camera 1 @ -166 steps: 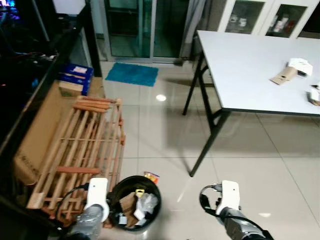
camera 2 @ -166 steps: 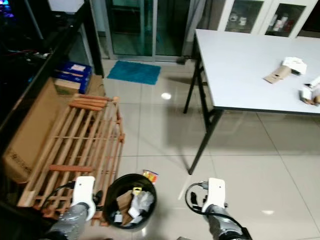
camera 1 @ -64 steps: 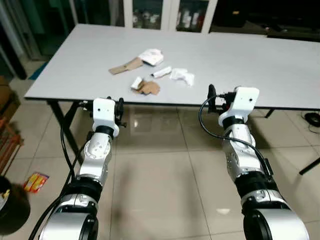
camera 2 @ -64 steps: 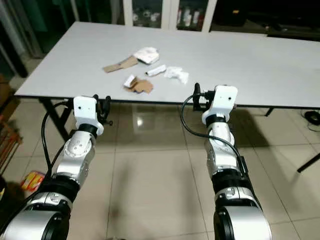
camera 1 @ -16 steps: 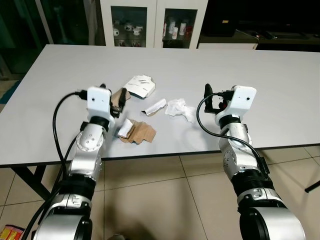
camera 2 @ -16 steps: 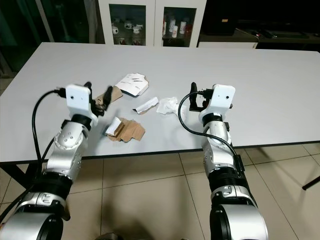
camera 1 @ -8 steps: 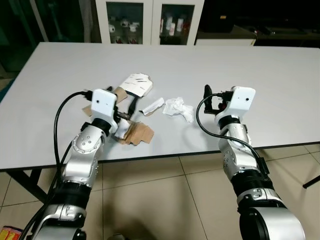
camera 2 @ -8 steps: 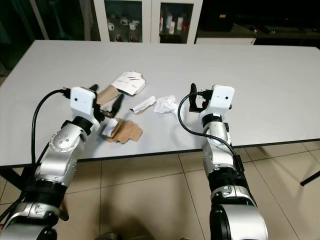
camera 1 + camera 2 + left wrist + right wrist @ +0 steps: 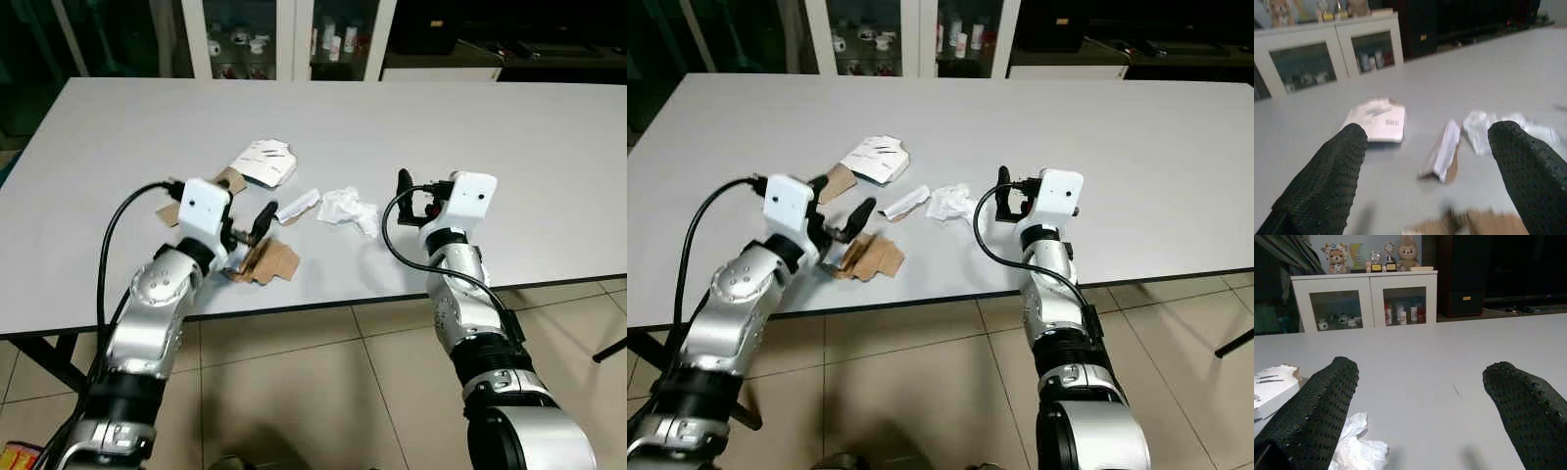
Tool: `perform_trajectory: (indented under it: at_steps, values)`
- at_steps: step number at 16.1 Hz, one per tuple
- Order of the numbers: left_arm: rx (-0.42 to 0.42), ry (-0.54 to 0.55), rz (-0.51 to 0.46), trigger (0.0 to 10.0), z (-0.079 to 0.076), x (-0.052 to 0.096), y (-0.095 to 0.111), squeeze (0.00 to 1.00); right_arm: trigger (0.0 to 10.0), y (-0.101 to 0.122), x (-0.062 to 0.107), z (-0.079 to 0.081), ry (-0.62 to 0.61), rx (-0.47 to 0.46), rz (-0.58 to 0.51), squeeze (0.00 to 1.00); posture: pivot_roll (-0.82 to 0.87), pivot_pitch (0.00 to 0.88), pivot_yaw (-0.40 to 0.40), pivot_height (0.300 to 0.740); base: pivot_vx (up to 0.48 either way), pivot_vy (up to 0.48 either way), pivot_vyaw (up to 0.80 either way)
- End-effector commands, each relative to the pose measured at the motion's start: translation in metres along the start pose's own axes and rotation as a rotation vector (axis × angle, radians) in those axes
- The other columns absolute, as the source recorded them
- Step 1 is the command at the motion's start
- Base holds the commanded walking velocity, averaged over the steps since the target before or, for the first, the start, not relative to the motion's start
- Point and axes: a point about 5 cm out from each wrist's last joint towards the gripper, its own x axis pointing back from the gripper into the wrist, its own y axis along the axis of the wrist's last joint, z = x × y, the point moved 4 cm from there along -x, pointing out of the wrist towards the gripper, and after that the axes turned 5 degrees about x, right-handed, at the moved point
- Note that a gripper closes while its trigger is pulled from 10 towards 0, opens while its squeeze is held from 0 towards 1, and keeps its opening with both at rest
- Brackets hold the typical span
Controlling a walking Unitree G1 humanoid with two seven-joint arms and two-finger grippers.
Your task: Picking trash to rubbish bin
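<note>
No legible text anywhere; dark marks on white packet (image 9: 265, 161) too blurred to read.

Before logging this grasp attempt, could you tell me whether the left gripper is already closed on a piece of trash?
No, the left gripper is open, its fingers spread wide above the torn cardboard with nothing held.

Brown torn cardboard (image 9: 266, 262) is lying on the pale grey table (image 9: 118, 147), beside a white crumpled tissue (image 9: 348, 208) and a white black-lined box (image 9: 265, 162).

White table (image 9: 549, 147), cardboard scraps (image 9: 269, 262), crumpled tissue (image 9: 348, 208), white packet (image 9: 263, 160)
</note>
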Motion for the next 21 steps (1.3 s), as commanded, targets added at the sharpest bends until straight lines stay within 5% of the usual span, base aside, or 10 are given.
perform_trajectory:
  at_steps: [1, 2, 3, 8, 10, 15, 21]
  values:
    - [0.018, -0.001, 0.031, 10.0, -0.001, 0.005, -0.002, 1.00, 10.0, -0.006, 0.002, -0.003, -0.008, 0.006, 0.026, 0.00, 0.03, 0.050, -0.050, 0.740, 0.000, 0.000, 0.00]
    - [0.044, -0.018, 0.045, 10.0, -0.003, 0.010, -0.004, 1.00, 10.0, -0.007, 0.002, -0.004, -0.010, 0.006, 0.029, 0.00, 0.04, 0.052, -0.046, 0.740, 0.000, 0.000, 0.00]
    - [0.038, -0.040, 0.063, 10.0, -0.005, 0.015, -0.005, 0.00, 10.0, -0.007, 0.002, -0.003, -0.010, 0.005, 0.031, 0.00, 0.04, 0.052, -0.046, 0.740, 0.000, 0.000, 0.00]
    - [0.061, -0.042, 0.163, 10.0, -0.005, 0.024, -0.025, 0.00, 10.0, -0.010, 0.003, 0.002, 0.000, -0.001, 0.038, 0.00, 0.05, 0.046, -0.041, 0.740, 0.000, 0.000, 0.00]
    - [0.097, -0.127, 0.312, 10.0, -0.024, 0.028, -0.058, 0.00, 10.0, -0.010, 0.003, 0.003, 0.001, -0.003, 0.038, 0.00, 0.04, 0.039, -0.036, 0.740, 0.000, 0.000, 0.00]
    - [0.059, -0.111, 0.389, 10.0, -0.028, 0.024, -0.075, 0.00, 10.0, -0.010, 0.003, 0.003, -0.004, -0.004, 0.035, 0.00, 0.03, 0.031, -0.028, 0.740, 0.000, 0.000, 0.00]
    - [-0.005, 0.011, 0.291, 10.0, -0.014, 0.009, -0.059, 0.00, 10.0, -0.010, 0.004, 0.000, -0.008, -0.002, 0.036, 0.00, 0.03, 0.040, -0.034, 0.740, 0.000, 0.000, 0.00]
